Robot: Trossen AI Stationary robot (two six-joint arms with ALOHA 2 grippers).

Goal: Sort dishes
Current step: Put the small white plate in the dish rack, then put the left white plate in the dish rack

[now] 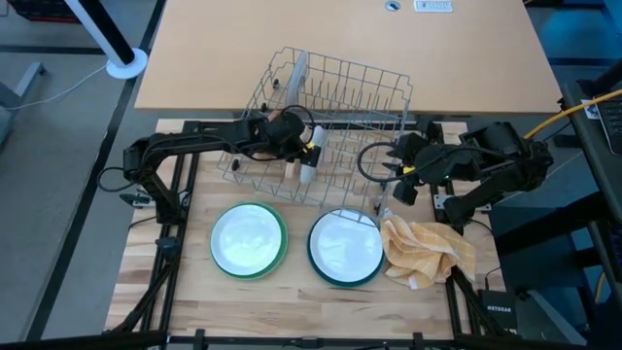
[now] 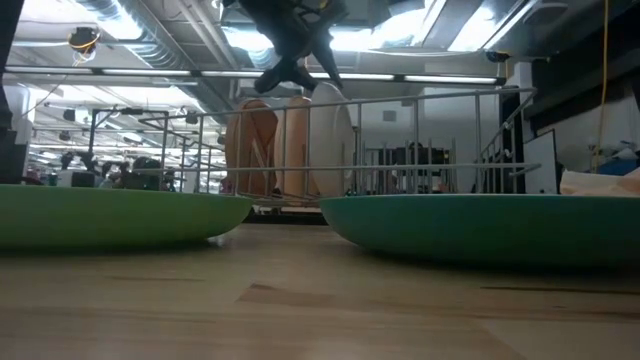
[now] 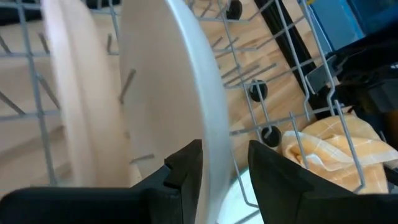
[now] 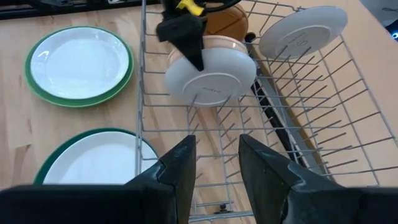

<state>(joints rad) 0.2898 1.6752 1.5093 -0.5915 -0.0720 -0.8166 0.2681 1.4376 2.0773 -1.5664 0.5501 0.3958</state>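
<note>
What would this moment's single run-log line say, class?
left gripper: astride white plate rim in wire rack | right gripper: open, empty, over rack | table: white plates on green plate and teal plate

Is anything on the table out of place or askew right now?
Only the yellow checked cloth: it lies crumpled by the rack's corner, its edge touching the teal plate. The stacked plates and racked plates look orderly.

Tan desk [image 1: 340, 49] (grey floor [image 1: 58, 136])
</note>
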